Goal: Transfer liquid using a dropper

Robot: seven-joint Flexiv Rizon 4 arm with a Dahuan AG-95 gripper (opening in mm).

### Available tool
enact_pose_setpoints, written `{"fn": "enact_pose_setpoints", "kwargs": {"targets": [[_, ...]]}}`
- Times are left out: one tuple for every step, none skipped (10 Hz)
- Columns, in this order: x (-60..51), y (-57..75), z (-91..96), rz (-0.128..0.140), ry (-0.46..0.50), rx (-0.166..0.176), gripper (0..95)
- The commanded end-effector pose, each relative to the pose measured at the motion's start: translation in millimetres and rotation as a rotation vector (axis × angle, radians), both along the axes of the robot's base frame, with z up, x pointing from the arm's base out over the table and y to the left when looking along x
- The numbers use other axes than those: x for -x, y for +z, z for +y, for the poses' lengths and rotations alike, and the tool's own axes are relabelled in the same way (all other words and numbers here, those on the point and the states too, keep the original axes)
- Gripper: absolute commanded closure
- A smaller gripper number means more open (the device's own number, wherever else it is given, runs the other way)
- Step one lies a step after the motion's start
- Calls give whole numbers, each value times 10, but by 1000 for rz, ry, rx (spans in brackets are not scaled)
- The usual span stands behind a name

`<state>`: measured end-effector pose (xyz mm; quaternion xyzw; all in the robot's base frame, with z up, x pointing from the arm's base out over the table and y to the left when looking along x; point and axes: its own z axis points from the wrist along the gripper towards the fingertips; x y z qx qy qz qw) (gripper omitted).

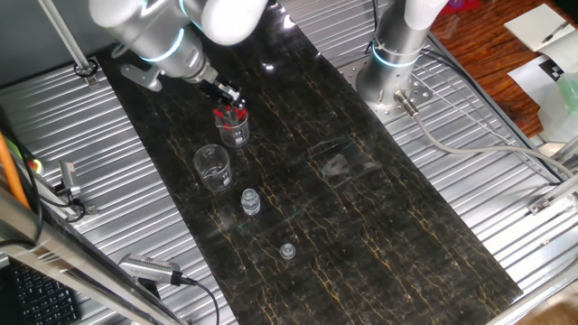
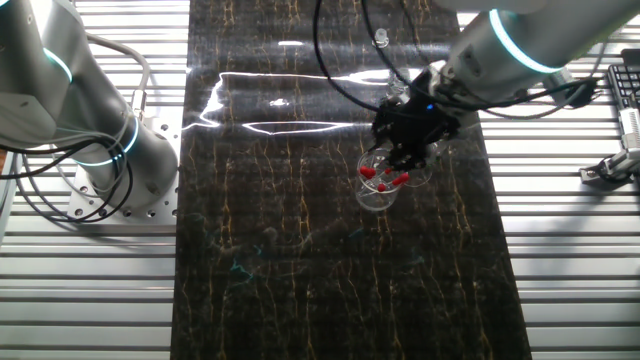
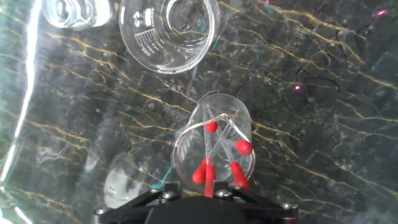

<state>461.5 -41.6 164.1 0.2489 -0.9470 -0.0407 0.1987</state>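
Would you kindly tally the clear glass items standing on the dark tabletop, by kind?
Beakers: 2 (red-topped beaker, empty beaker)
Ribbed vial: 1
Small clear piece, too small to identify: 1
Total: 4

The dark marbled tabletop (image 1: 361, 208) carried a beaker (image 1: 236, 129) holding red-bulbed droppers (image 1: 229, 114). An empty beaker (image 1: 212, 168) stood at its 7 o'clock; a vial (image 1: 250, 201) and cap (image 1: 287, 250) stood toward 5 o'clock.

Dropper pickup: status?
Gripper directly over the small beaker, jaw state unclear. Droppers with red bulbs stand inside it, none lifted. Larger empty beaker beside, apart; path unobstructed.
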Motion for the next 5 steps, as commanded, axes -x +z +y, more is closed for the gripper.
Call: {"fn": "enact_pose_setpoints", "kwargs": {"targets": [[20,199,-2,-4,-7,2,570],[43,312,3,-5,-19,6,570],[47,347,9,-3,-19,6,570],[47,413,17,4,-16,6,570],[43,422,20,6,-12,3,570]]}}
